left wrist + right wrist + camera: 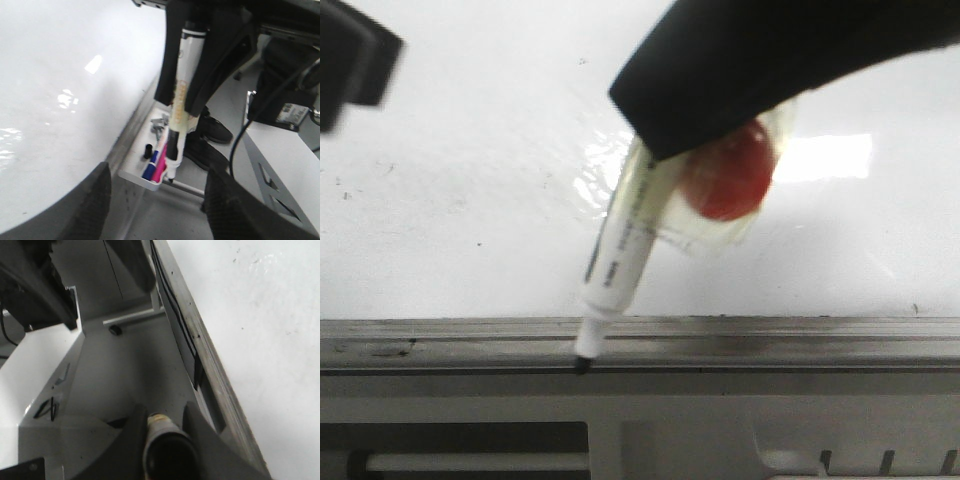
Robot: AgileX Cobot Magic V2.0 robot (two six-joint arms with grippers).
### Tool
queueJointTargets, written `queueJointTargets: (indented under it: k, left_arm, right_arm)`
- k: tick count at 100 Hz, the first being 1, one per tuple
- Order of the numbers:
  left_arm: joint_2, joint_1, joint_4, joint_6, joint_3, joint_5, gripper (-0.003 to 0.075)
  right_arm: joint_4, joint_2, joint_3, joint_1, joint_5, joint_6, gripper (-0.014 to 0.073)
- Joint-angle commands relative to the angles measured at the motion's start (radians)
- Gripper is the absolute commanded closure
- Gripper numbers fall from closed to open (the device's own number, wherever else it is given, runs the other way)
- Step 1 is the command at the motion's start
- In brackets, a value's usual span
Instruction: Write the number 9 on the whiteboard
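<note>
The whiteboard (470, 200) is glossy white with faint specks, and a grey rail (770, 345) runs along its near edge. No number 9 shows on it. My right gripper (665, 125) is shut on a white marker (620, 260) wrapped in clear tape, with a red round piece (730, 175) under the tape. The marker's black tip (582, 366) is over the rail, off the white surface. The right wrist view shows the fingers (135, 440) closed round the marker's end (167, 440). My left gripper (160, 210) is open and empty, beside the board (50, 75).
A white tray (137, 176) on the board's edge holds a blue and a pink marker (156, 165) and a small black cap. A dark, blurred finger of my left gripper is at the board's far left. Black shoes (212, 132), cables and grey floor lie beyond the board.
</note>
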Motion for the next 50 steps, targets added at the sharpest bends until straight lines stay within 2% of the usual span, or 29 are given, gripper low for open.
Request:
queueJointTargets:
  k: [1, 16, 25, 32, 39, 50]
  left_arm:
    - [-0.085, 0.051, -0.008, -0.063, -0.032, -0.012, 0.0318]
    - [-0.17, 0.158, 0.008, -0.106, -0.032, -0.06, 0.0353]
    - [-0.176, 0.215, 0.006, -0.107, -0.032, -0.063, 0.038]
    - [-0.176, 0.246, 0.004, -0.123, -0.032, -0.071, 0.0399]
    - [-0.176, 0.254, 0.001, -0.139, -0.032, -0.09, 0.0412]
    - [-0.176, 0.254, -0.002, -0.139, -0.032, -0.113, 0.0417]
  right_arm:
    - [-0.164, -0.011, -0.136, -0.008, 0.09, 0.163, 0.0657]
    - [-0.435, -0.007, -0.315, -0.005, 0.251, 0.325, 0.0646]
    - [-0.572, -0.015, -0.374, 0.016, 0.259, 0.407, 0.0635]
    - [-0.605, -0.046, -0.362, 0.031, 0.168, 0.447, 0.0635]
    - [-0.603, -0.093, -0.304, 0.05, 0.014, 0.457, 0.0635]
    - [-0.611, -0.179, -0.117, 0.073, -0.322, 0.457, 0.0635]
